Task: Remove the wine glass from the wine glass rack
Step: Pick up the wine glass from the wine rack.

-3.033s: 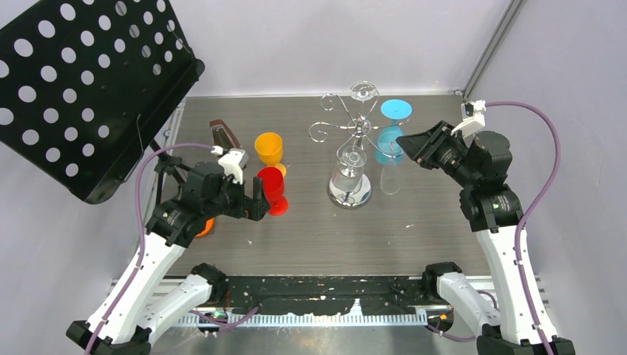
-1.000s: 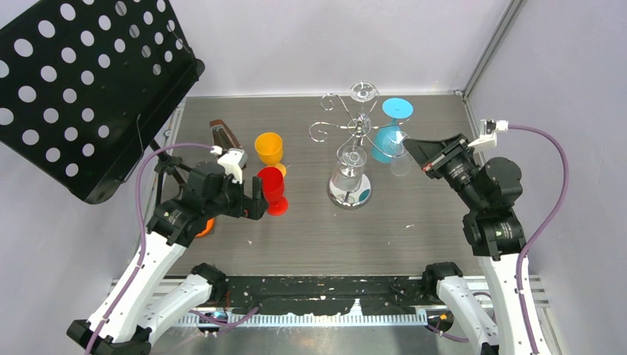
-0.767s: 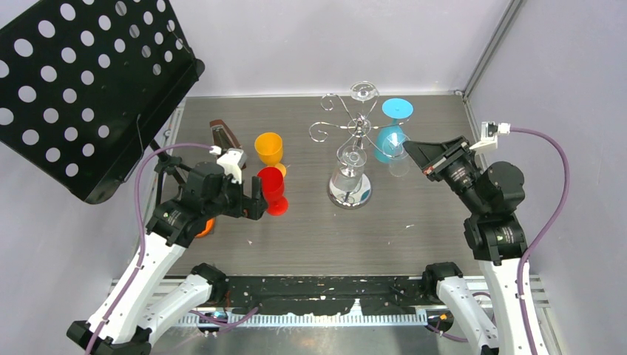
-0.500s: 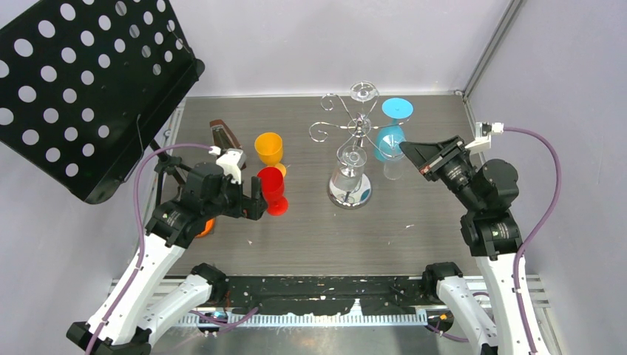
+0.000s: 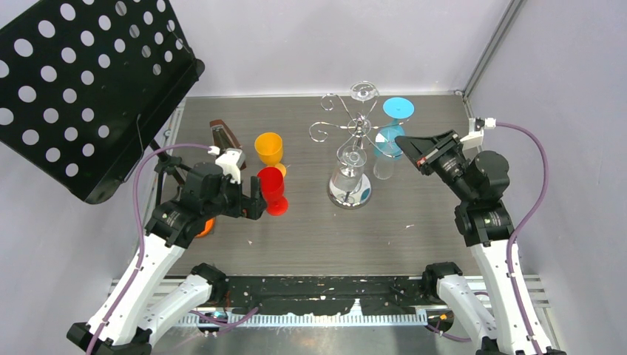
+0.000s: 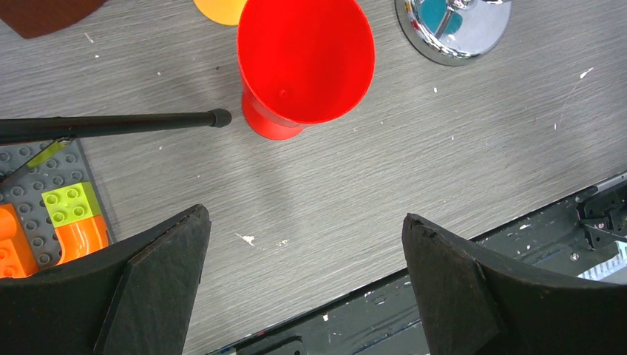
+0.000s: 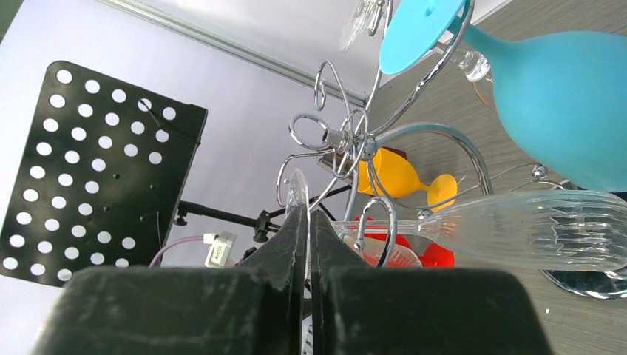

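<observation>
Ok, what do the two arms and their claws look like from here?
The left arm and right arm match: white links, black joints, a purple cable looped to a white plug at each wrist. The left claw and right claw are black with broad wedge-shaped fingers.

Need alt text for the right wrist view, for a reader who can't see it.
The right hand, fingers shut, pinches the foot of a clear wine glass whose ribbed bowl extends right, close to the chrome wine glass rack. A blue wine glass hangs from the rack at upper right; a black perforated panel stands behind at left.
</observation>
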`<state>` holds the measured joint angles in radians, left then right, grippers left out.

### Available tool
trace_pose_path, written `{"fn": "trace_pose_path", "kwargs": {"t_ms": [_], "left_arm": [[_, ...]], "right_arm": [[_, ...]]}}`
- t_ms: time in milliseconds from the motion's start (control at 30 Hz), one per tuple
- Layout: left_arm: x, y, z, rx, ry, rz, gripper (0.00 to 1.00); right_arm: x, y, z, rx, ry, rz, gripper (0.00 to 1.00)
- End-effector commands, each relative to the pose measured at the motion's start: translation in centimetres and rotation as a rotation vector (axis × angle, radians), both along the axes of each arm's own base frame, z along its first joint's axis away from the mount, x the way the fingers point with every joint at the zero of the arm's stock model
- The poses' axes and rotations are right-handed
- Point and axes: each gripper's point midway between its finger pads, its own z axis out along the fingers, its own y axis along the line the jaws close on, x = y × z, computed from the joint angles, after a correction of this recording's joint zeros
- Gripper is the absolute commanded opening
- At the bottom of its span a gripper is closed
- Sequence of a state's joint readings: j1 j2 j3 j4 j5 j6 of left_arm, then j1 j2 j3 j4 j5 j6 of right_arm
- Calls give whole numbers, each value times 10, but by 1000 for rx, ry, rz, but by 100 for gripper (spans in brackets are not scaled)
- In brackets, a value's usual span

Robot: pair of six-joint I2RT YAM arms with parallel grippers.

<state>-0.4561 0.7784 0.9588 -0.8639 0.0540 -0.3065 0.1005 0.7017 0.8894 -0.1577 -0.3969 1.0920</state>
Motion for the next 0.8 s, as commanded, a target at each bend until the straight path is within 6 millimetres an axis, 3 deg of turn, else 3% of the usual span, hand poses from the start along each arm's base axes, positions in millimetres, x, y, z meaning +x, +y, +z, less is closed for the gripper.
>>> {"fn": "trace_pose_path", "kwargs": {"t_ms": [0, 433, 767], "left_arm": [[6, -1, 5, -11, -40, 2, 99], [7, 0, 2, -6, -31, 7, 99], [7, -1, 3, -7, -29, 2, 99]], "right_arm": [[6, -5, 22, 59, -60, -33, 6], [28, -24, 38, 128, -18, -173, 6], [17, -44, 47, 110, -32, -283, 6]]}}
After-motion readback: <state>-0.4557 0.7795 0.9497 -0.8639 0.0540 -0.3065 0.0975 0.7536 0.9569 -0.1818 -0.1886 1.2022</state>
